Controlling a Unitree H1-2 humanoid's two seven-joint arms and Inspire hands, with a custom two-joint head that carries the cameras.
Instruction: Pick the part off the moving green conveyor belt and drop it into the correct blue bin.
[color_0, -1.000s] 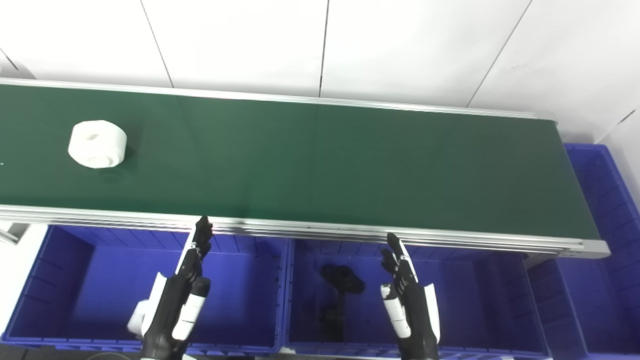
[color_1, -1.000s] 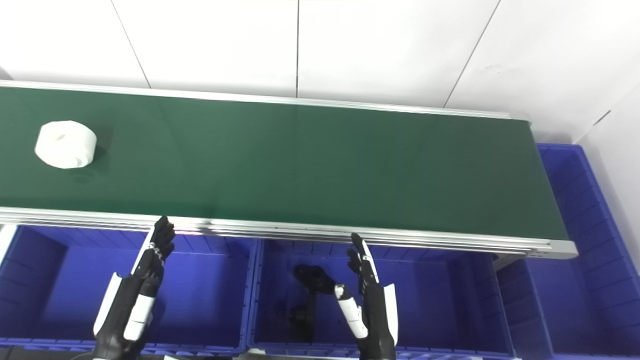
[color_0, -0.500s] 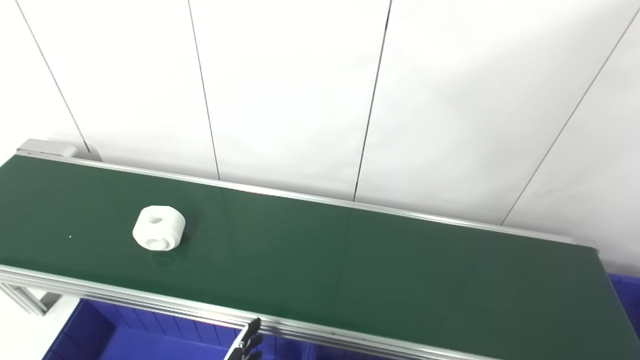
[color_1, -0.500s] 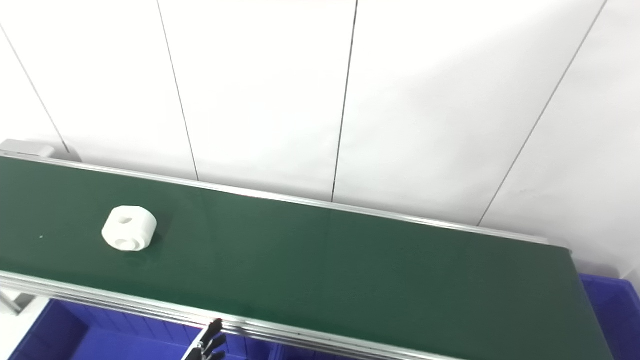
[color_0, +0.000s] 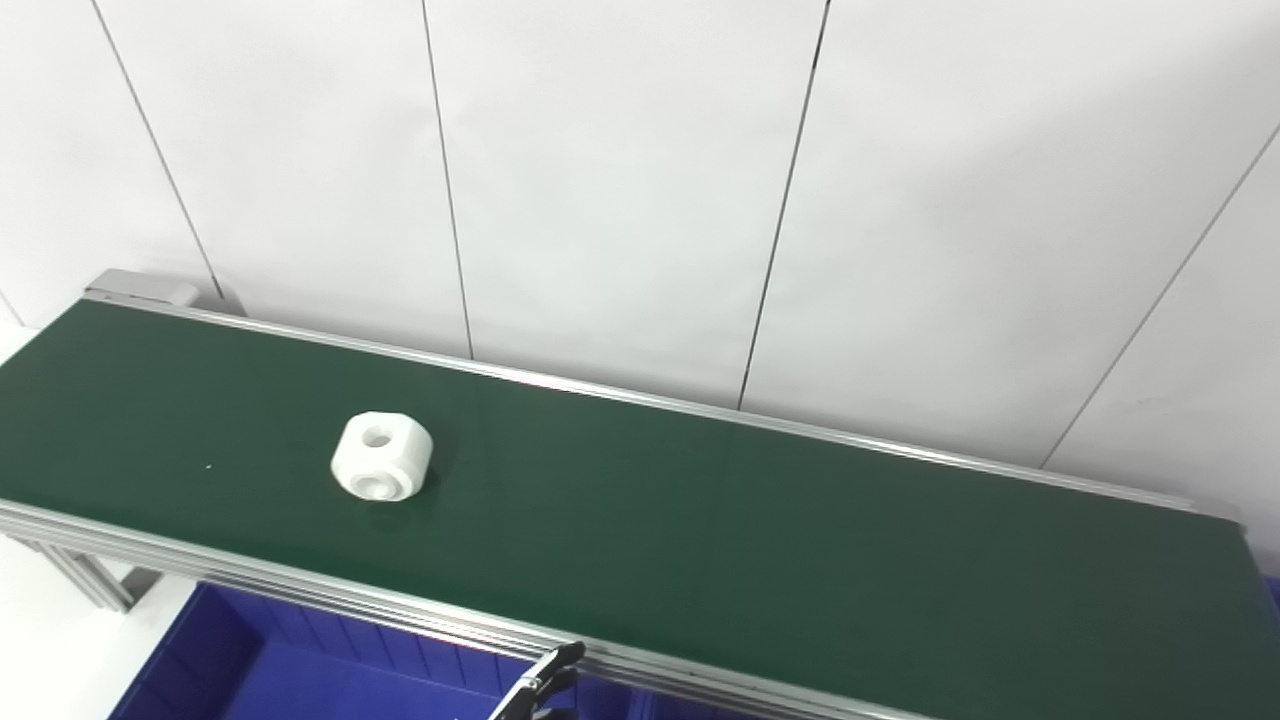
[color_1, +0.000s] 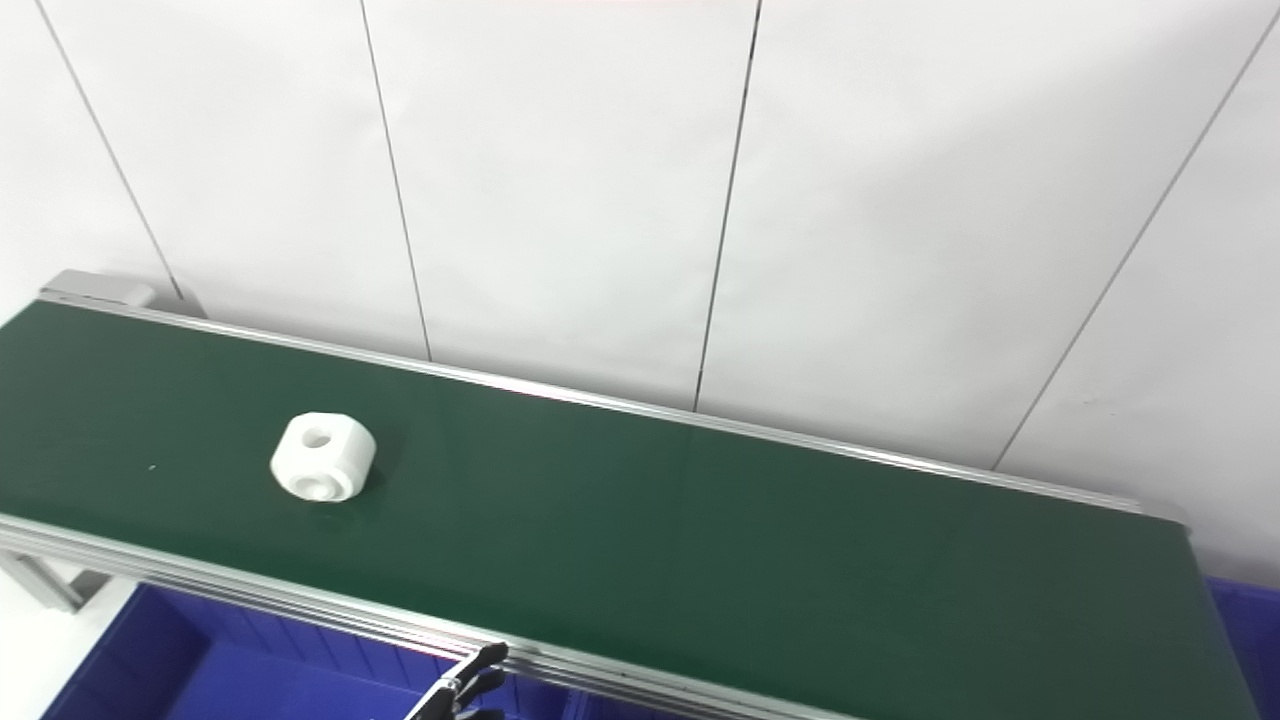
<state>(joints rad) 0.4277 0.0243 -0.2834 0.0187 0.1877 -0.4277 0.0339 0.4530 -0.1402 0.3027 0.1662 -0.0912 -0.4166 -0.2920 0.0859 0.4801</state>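
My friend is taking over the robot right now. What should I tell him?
Left hand: only its fingertips show at the bottom edge, near the belt's front rail, holding nothing visible; open or shut cannot be told.
Right hand: out of view.
White part: lying on the green conveyor belt, toward its left end, untouched.
Blue bin: below the belt's front edge.
Done: nothing yet.
Left: grab the part, drop it in the right bin.

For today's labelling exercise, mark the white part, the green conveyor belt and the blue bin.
white part (color_0: 381, 469), left eye view, its front face.
green conveyor belt (color_0: 760, 520), left eye view, bare belt surface.
blue bin (color_1: 240, 675), right eye view, inner wall below the rail.
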